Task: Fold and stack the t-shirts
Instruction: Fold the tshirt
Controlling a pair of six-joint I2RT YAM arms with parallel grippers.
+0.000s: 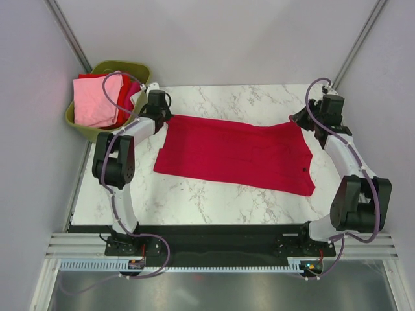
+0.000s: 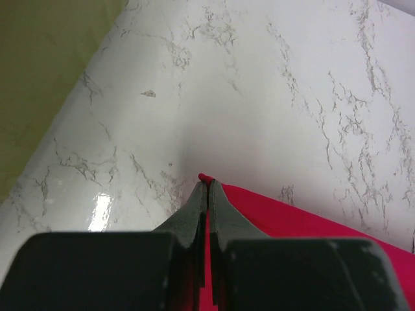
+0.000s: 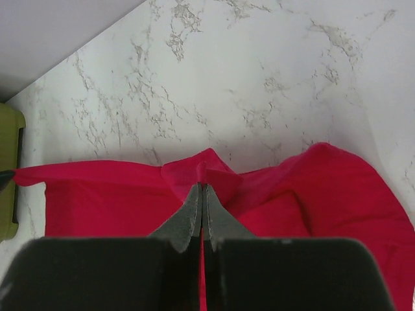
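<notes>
A crimson red t-shirt (image 1: 237, 154) lies spread flat across the marble table, its small dark neck label (image 1: 304, 170) near the right end. My left gripper (image 1: 166, 117) is shut on the shirt's far left corner (image 2: 206, 177). My right gripper (image 1: 299, 120) is shut on the shirt's far right edge, where the cloth (image 3: 204, 170) bunches up at the fingertips. More shirts, a light pink one (image 1: 94, 100) on top and red ones beneath, sit in the basket at the back left.
The olive-green plastic basket (image 1: 78, 123) stands on the table's back left corner, close to my left arm; its rim shows at the left edge of the right wrist view (image 3: 8, 173). Bare marble (image 1: 214, 197) lies in front of the shirt. Grey walls enclose the table.
</notes>
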